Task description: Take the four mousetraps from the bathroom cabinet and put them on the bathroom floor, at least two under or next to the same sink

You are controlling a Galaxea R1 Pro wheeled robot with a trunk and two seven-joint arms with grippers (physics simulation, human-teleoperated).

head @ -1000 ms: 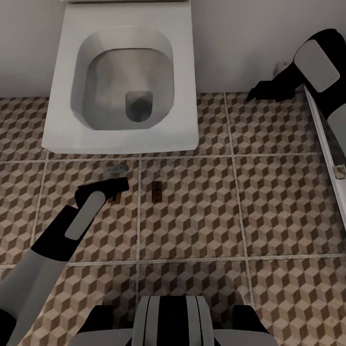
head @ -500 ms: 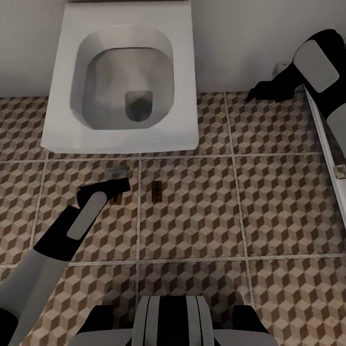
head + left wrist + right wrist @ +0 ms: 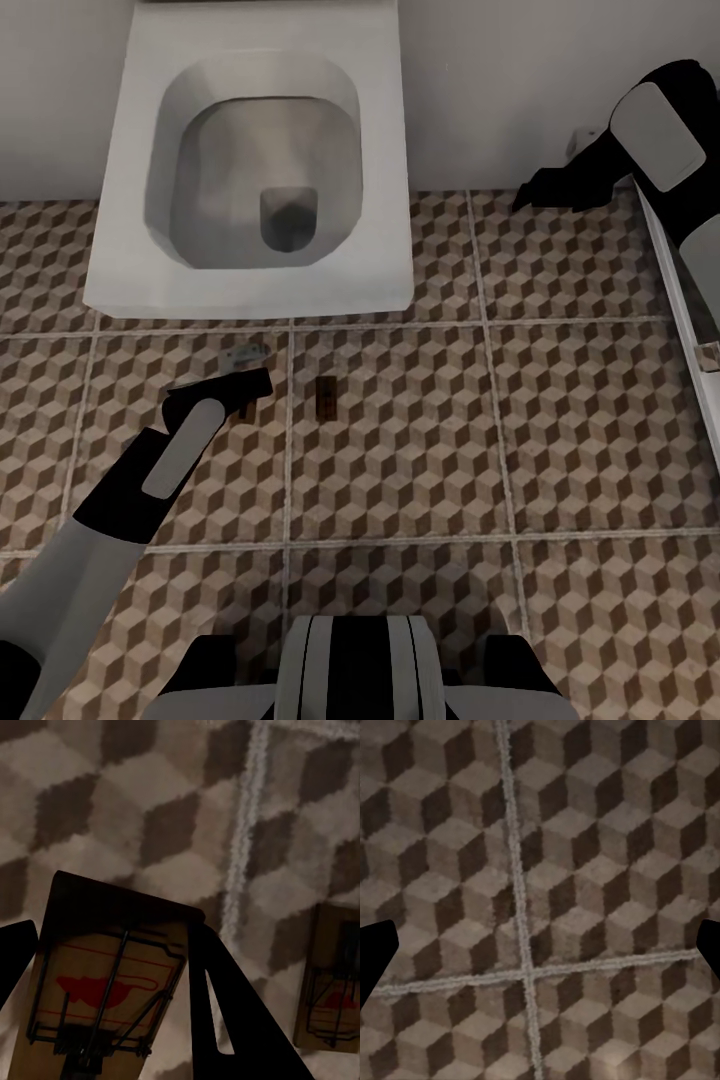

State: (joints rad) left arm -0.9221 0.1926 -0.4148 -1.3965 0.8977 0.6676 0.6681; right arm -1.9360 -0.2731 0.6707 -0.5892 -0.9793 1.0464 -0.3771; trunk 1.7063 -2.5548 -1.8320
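Mousetrap [image 3: 105,982] between low left claw [image 3: 245,392] fingers

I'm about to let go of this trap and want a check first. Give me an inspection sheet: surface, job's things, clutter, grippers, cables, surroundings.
Surface: bathroom floor, cube-pattern tiles with pale grout.
Job's things: one mousetrap between the left gripper's fingers, just above the tiles; a second mousetrap lies flat on the next tile, across a grout line. A small grey item in front of the white fixture, too blurred to identify.
Clutter: nothing seen.
Grippers: left gripper around the trap, release state unclear; right gripper raised by the wall, fingers wide apart, empty.
Cables: nothing seen.
Surroundings: white fixture with open bowl against the wall.
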